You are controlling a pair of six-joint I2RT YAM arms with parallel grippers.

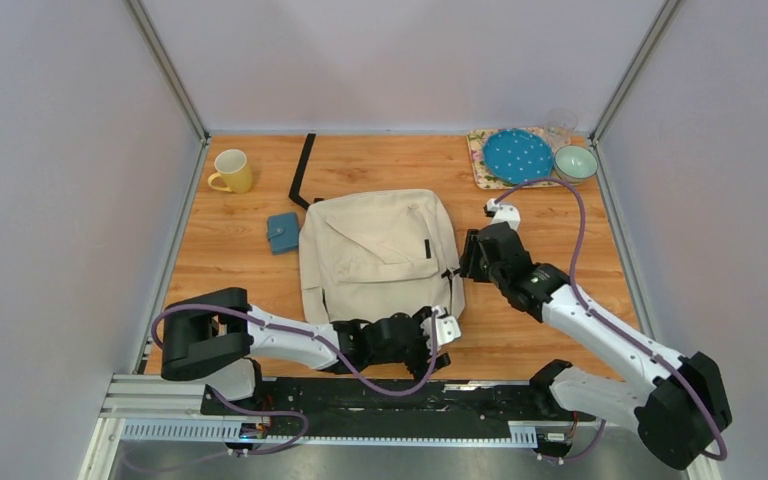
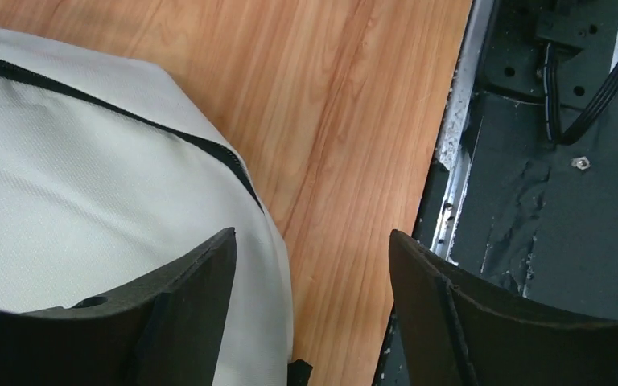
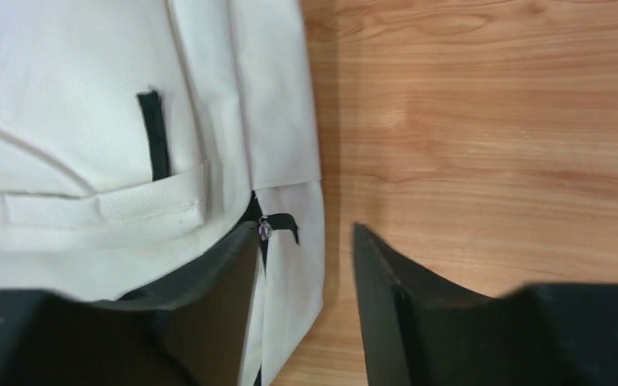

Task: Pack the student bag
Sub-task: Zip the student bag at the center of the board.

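Note:
The student bag [image 1: 380,250] is a cream fabric backpack with black zippers, lying flat in the middle of the wooden table. My left gripper [image 1: 438,330] sits at its near right corner. In the left wrist view this gripper [image 2: 312,241] is open; one finger [image 2: 185,289] is over the bag [image 2: 64,177], and only the corner's edge lies in the gap. My right gripper [image 1: 465,258] is at the bag's right edge. In the right wrist view it [image 3: 306,233] stands partly open astride the bag's [image 3: 72,96] side seam, by a black zipper pull [image 3: 265,231], without pinching it.
A teal wallet [image 1: 283,232] lies just left of the bag and a yellow mug [image 1: 231,170] at the back left. A black strap [image 1: 303,170] runs behind the bag. At the back right are a dotted blue plate [image 1: 517,155], green bowl [image 1: 575,162] and glass [image 1: 560,125].

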